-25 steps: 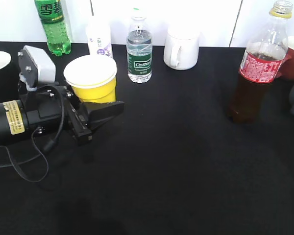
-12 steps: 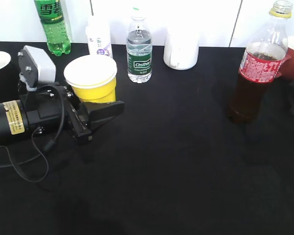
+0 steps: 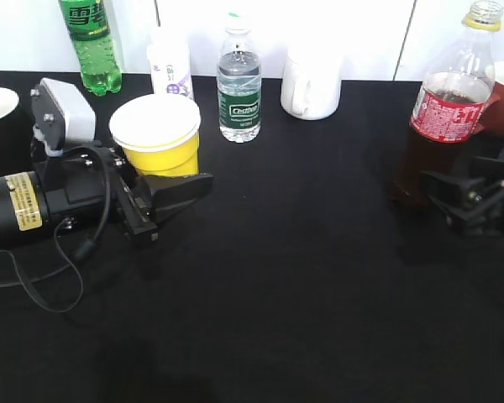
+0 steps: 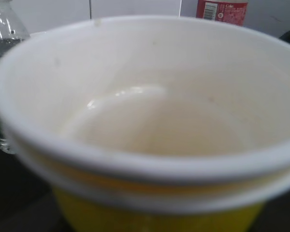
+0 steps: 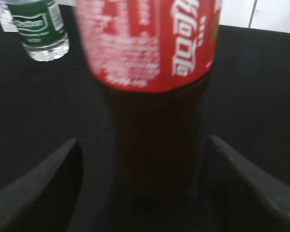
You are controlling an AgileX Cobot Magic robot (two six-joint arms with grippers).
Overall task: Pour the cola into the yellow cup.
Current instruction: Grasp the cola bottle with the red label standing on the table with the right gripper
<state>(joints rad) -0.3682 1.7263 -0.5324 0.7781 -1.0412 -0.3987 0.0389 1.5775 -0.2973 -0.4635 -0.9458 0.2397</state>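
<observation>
Right tool point(image 3: 458, 195) newly in, spread beside half-full red-labelled cola point(image 3: 433, 126); left tool point(image 3: 172, 189) gripping yellow cup point(image 3: 158, 134)

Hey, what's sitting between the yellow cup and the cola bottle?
A clear water bottle and a white mug, a little further back, between the yellow cup and the cola bottle, per the exterior view.

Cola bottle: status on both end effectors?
Right end effector open, straddling cola bottle, not gripping. Left end effector at yellow cup, grip unclear. Cup empty.

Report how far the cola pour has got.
Done: the left gripper brackets the yellow cup, which looks empty. In hand: the open right gripper straddles the cola bottle, not yet gripping. Left: grasp, lift, pour.
</observation>
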